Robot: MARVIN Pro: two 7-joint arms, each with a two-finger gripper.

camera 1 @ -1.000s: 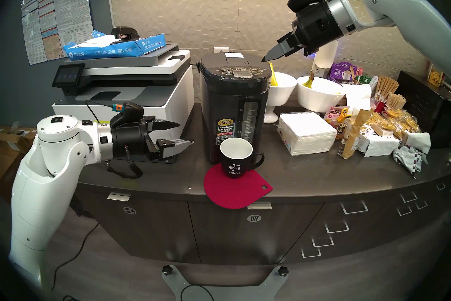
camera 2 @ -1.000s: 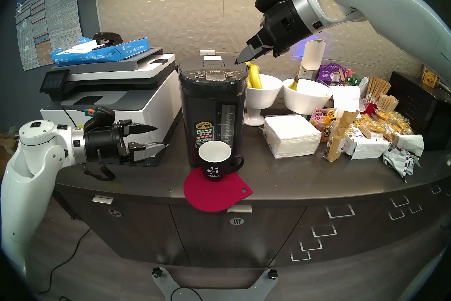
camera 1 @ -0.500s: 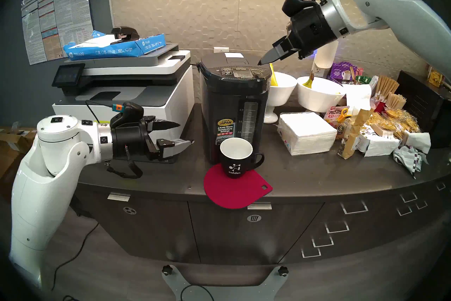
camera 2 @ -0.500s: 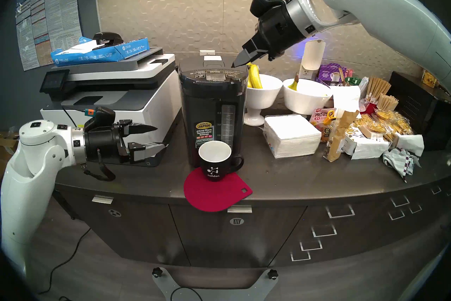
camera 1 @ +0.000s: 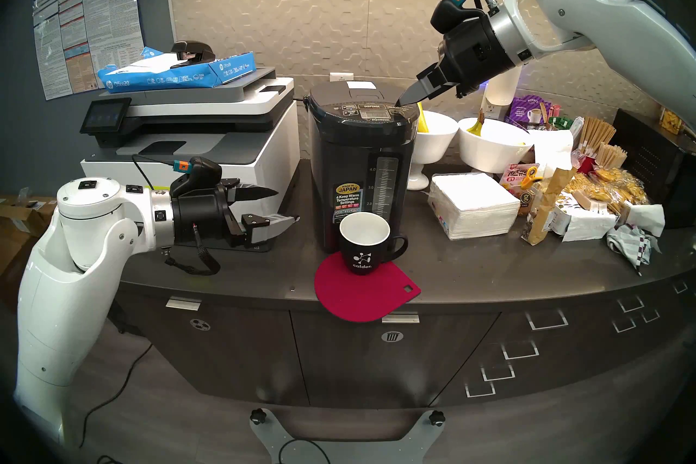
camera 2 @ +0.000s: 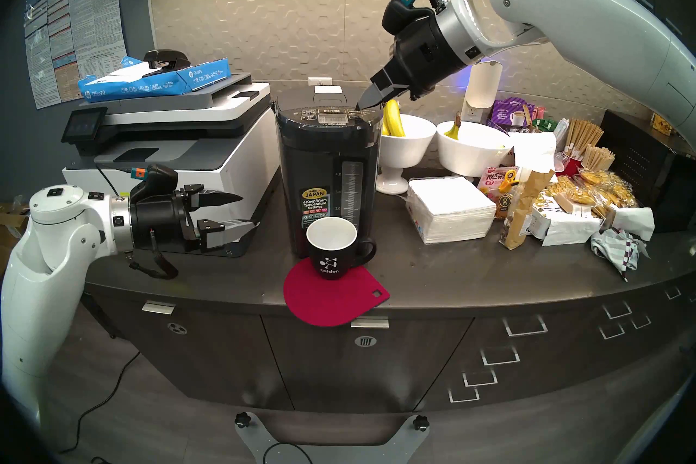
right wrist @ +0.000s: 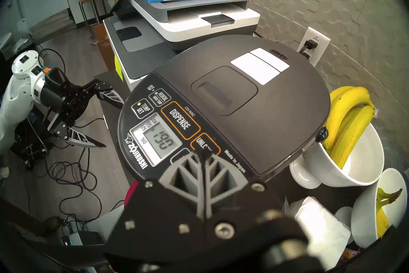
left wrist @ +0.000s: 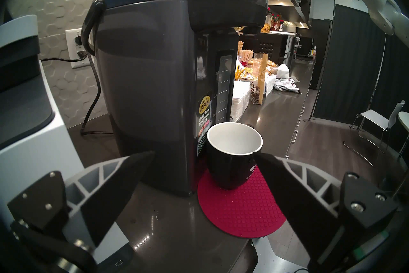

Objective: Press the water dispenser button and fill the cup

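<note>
The dark grey water dispenser (camera 1: pixel 359 165) stands mid-counter, its panel facing up. My right gripper (camera 1: pixel 400 103) is shut, and its joined tip sits on the smaller UNLOCK key (right wrist: pixel 204 144), just right of the wide DISPENSE button (right wrist: pixel 180 120). The black cup (camera 1: pixel 363 245) with the white inside stands empty on a red mat (camera 1: pixel 361 295) under the spout, handle to the right. My left gripper (camera 1: pixel 286 205) hangs open and empty, level with the cup and to its left. In the left wrist view the cup (left wrist: pixel 232 155) stands beyond my open fingers (left wrist: pixel 124 186).
A white and grey printer (camera 1: pixel 188 150) with a blue paper ream (camera 1: pixel 177 73) stands left of the dispenser. White footed bowls (camera 1: pixel 433 139) with bananas, a napkin stack (camera 1: pixel 472 205) and snack packets (camera 1: pixel 587 199) crowd the counter to the right.
My right gripper has moved left and down, from above the lid's right edge onto the UNLOCK key. The left arm and the cup have not moved.
</note>
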